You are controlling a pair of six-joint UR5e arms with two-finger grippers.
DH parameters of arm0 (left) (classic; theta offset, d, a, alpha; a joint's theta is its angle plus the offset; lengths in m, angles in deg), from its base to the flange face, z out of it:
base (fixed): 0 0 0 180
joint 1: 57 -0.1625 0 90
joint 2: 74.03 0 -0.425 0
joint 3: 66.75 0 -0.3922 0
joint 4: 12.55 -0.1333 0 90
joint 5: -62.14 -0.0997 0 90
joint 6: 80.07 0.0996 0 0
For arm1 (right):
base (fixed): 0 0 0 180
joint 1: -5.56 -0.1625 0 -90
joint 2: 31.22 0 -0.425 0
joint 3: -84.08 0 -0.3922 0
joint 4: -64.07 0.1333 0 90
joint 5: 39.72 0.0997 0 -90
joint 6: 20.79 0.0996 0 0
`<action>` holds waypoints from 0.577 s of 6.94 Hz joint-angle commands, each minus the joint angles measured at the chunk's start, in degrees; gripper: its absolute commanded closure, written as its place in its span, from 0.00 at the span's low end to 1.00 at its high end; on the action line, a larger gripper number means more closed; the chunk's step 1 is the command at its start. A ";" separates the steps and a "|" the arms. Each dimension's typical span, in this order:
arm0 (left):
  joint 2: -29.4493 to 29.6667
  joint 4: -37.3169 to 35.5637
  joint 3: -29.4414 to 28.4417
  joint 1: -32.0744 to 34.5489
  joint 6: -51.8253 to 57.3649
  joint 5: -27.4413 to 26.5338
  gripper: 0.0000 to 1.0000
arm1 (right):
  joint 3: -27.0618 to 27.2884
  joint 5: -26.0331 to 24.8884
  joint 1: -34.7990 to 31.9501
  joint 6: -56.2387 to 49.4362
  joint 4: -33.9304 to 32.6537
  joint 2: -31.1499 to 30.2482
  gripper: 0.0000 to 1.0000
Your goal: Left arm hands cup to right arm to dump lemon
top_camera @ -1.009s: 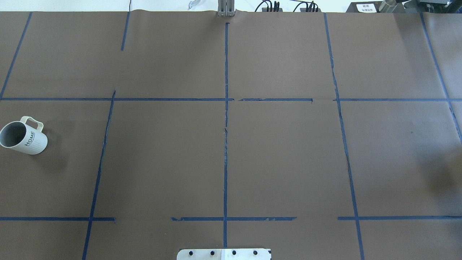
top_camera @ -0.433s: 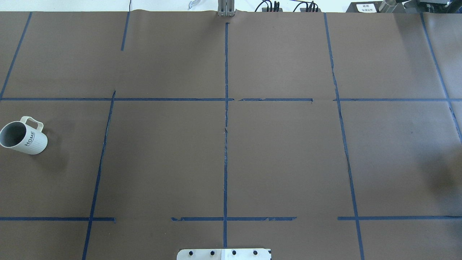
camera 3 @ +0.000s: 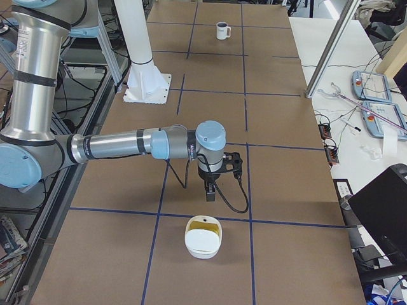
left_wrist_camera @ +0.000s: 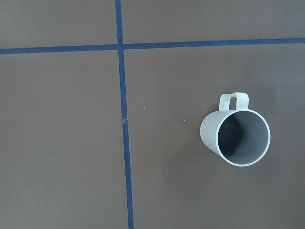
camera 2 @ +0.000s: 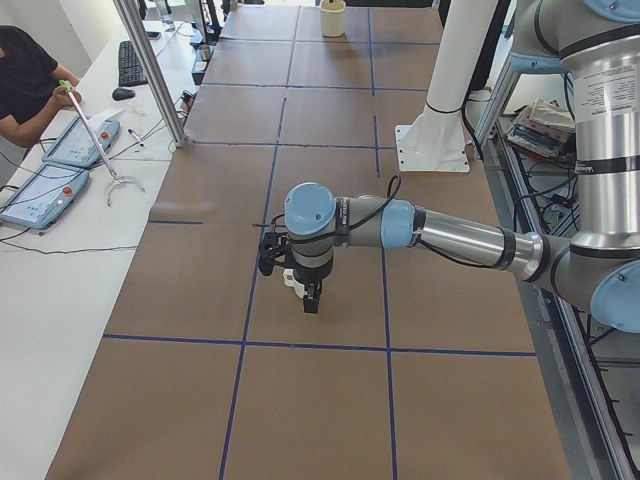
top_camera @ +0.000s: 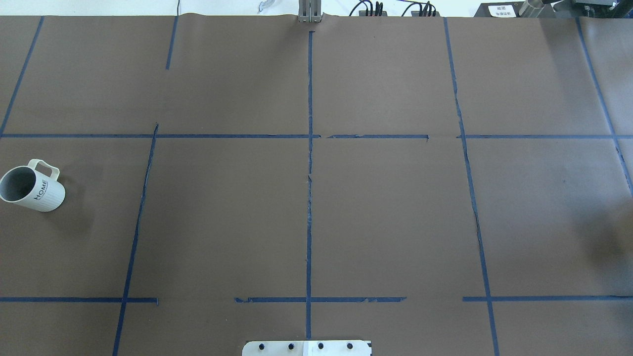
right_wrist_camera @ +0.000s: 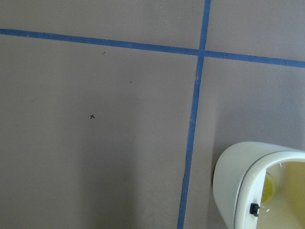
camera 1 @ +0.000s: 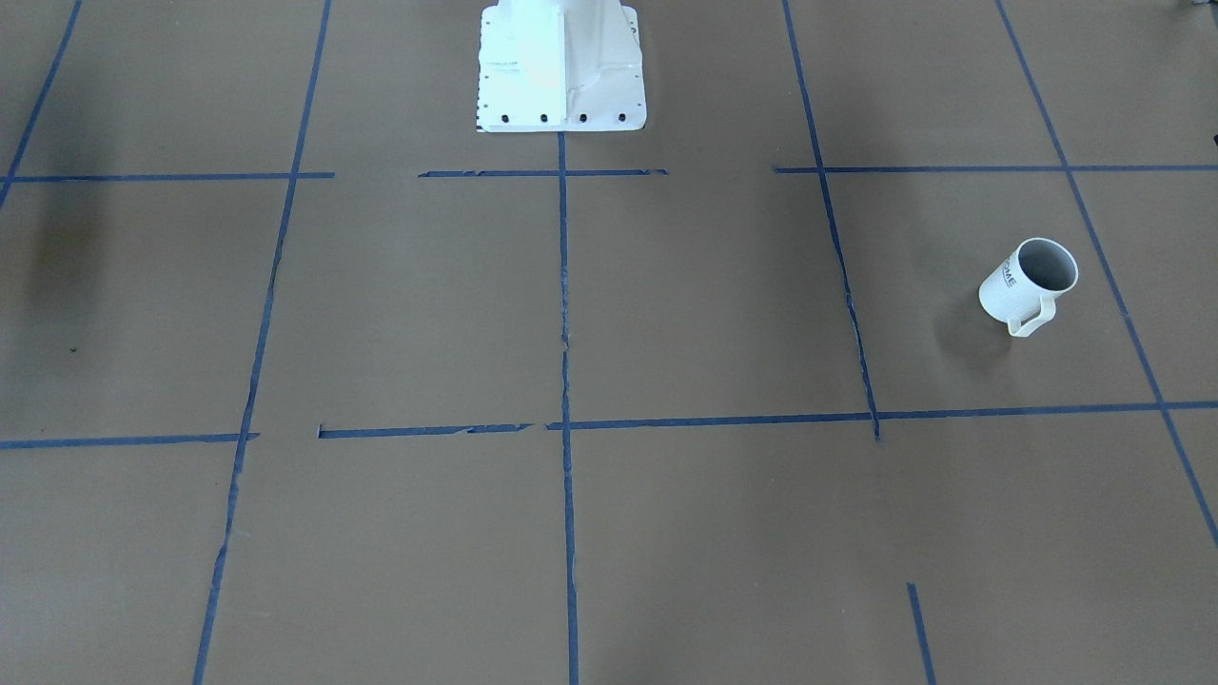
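The cup [top_camera: 32, 187] is an off-white ribbed mug. It stands upright at the table's far left, also in the front view [camera 1: 1023, 285] and far off in the right side view [camera 3: 222, 30]. The left wrist view looks straight down into it [left_wrist_camera: 236, 136]; its grey inside looks empty, with the handle toward that view's top. The left gripper [camera 2: 312, 300] hangs pointing down over that end; I cannot tell whether it is open. The right gripper [camera 3: 210, 192] hangs over the table's other end; I cannot tell its state either. A small yellow piece [right_wrist_camera: 268, 187], possibly the lemon, lies inside a white bin.
The white bin [camera 3: 202, 244] with a yellowish inside stands just beyond the right gripper, also in the right wrist view [right_wrist_camera: 233, 181]. The robot's white base plate [top_camera: 306, 348] is at mid table. An operator [camera 2: 20, 80] sits at a side bench with tablets.
The cup has not moved. The dim shadow at the table's right edge has not moved either.
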 commanded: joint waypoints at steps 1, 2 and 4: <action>0.02 0.00 0.70 -0.01 -0.03 0.03 0.00 | 0.03 0.00 0.00 0.00 0.09 0.00 0.00; 0.11 0.00 1.05 -0.01 -0.03 0.03 0.00 | 0.11 0.00 0.00 0.00 0.00 0.00 0.00; 0.20 0.00 1.41 -0.01 -0.03 0.03 0.00 | 0.20 0.00 0.00 0.00 0.00 0.00 0.00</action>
